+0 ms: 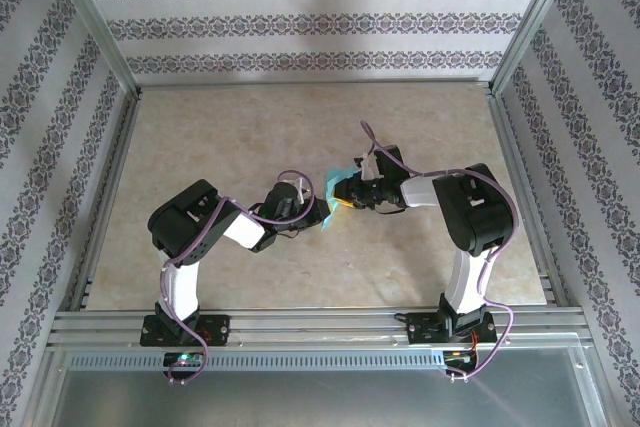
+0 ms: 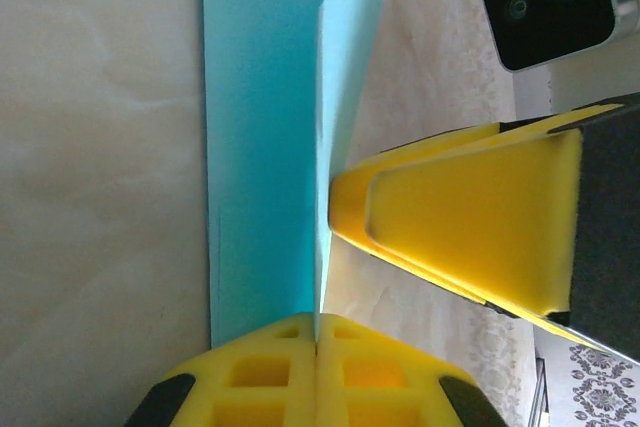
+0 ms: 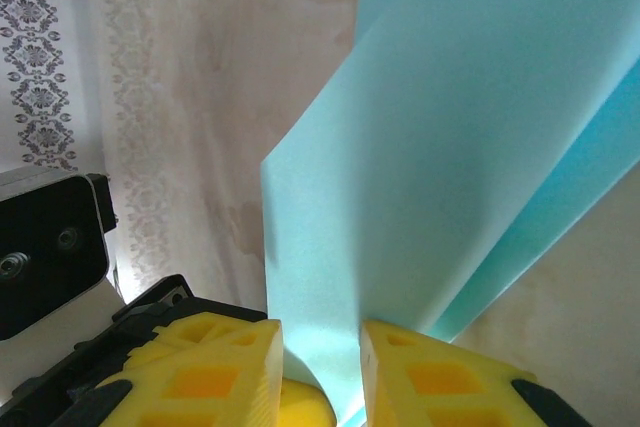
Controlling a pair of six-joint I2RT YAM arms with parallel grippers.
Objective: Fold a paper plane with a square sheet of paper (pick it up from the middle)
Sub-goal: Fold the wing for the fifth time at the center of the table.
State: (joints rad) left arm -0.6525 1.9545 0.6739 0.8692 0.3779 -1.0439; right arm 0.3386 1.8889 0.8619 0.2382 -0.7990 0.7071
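Paper plane (image 1: 331,190), light-blue creased sheet w/ one flap standing up, is at the middle of the beige stone-look counter (image 1: 220,137), btwn both arms. On its near edge the left yellow fingers (image 2: 260,372) are pressed together. Flap passes btwn the right yellow fingers (image 3: 225,372), gap visible; can't tell if they pinch it.

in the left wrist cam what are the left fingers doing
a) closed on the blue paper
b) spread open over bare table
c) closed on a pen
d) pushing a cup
a: the left fingers meet at the bottom of the left wrist view, and the light-blue paper plane rises straight out of the seam between them.
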